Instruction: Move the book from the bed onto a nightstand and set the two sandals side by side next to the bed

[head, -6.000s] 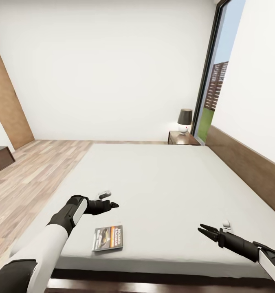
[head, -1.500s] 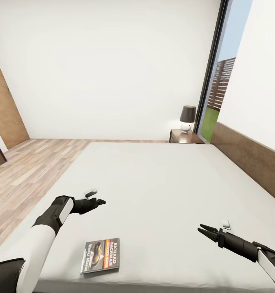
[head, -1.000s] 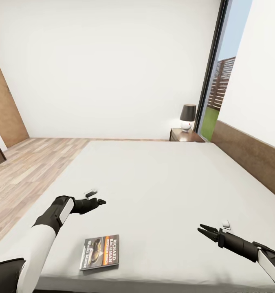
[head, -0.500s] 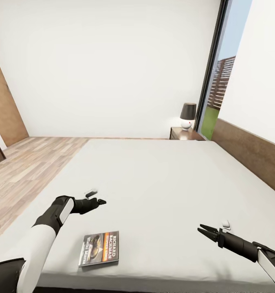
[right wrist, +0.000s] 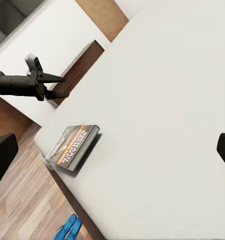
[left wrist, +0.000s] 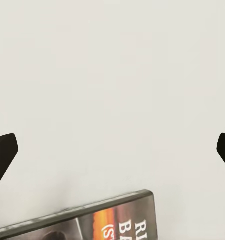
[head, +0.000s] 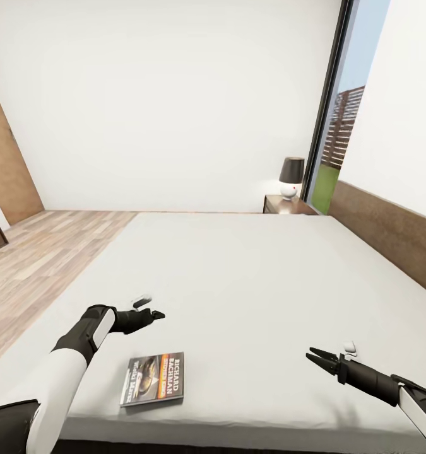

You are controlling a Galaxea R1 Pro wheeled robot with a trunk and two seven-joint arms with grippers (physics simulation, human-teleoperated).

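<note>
The book lies flat on the bed, close to the near edge, with its cover up. The left gripper hangs just above the mattress, a little beyond the book, and its fingers are spread apart with nothing between them. The right gripper is well apart on the other side, also spread and empty.

I judge the book thin and light, a soft paperback that may bend, and its glossy cover is probably slippery. As it lies flat on soft bedding, a finger can hardly get under it; better to take it across a short edge or slide it over the mattress edge first. Two blue sandals show on the floor beside the bed
</note>
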